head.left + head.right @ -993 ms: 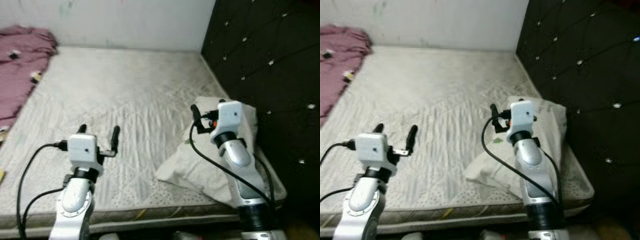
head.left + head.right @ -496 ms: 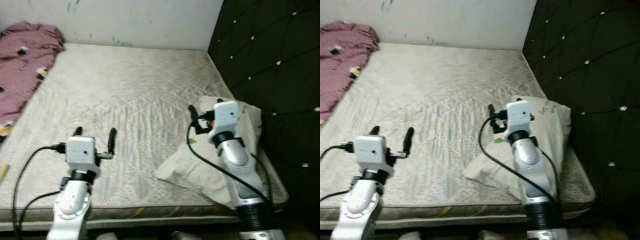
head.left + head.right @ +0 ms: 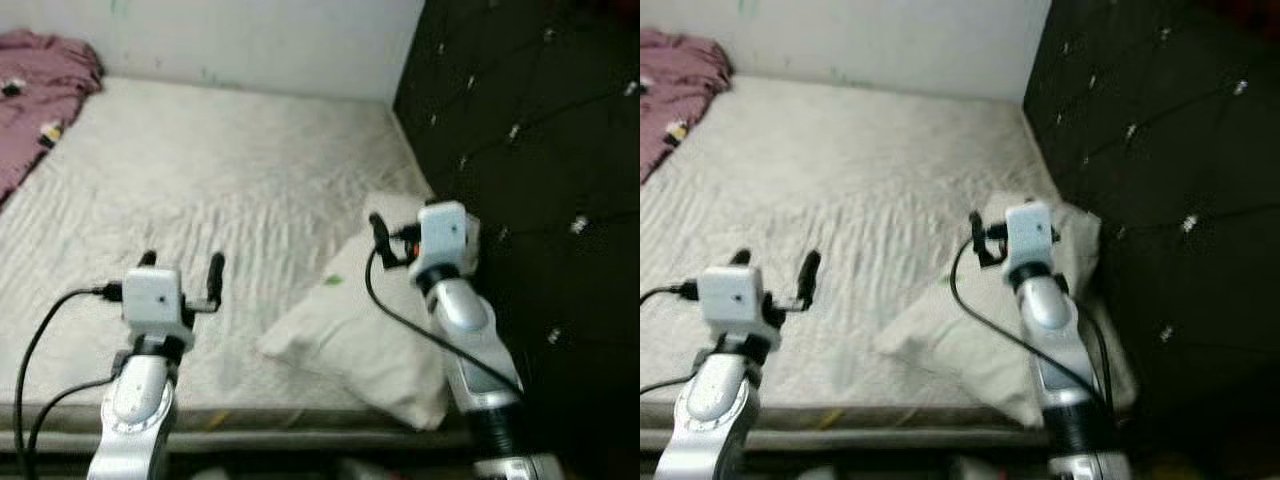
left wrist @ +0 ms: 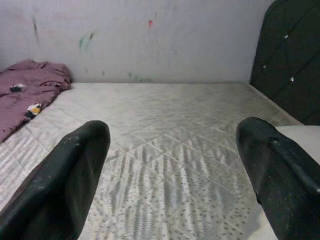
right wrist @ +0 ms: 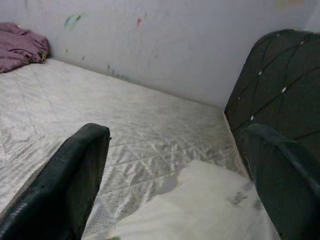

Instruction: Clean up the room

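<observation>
Pillow (image 3: 350, 325) lies skewed at mattress (image 3: 200, 190) edge by headboard (image 3: 520, 150), pink cloth (image 3: 35, 80) heaped at far corner; left gripper (image 3: 180, 272) and right gripper (image 5: 172, 165) both wide, empty, so tidying looks barely begun.

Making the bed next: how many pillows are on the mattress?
1. The white pillow lies at the mattress's near corner by the black headboard, under the right arm.

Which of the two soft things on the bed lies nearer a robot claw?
The white pillow, lying by the black headboard right under the right gripper. The purple blanket lies bunched at the mattress's far left corner.
</observation>
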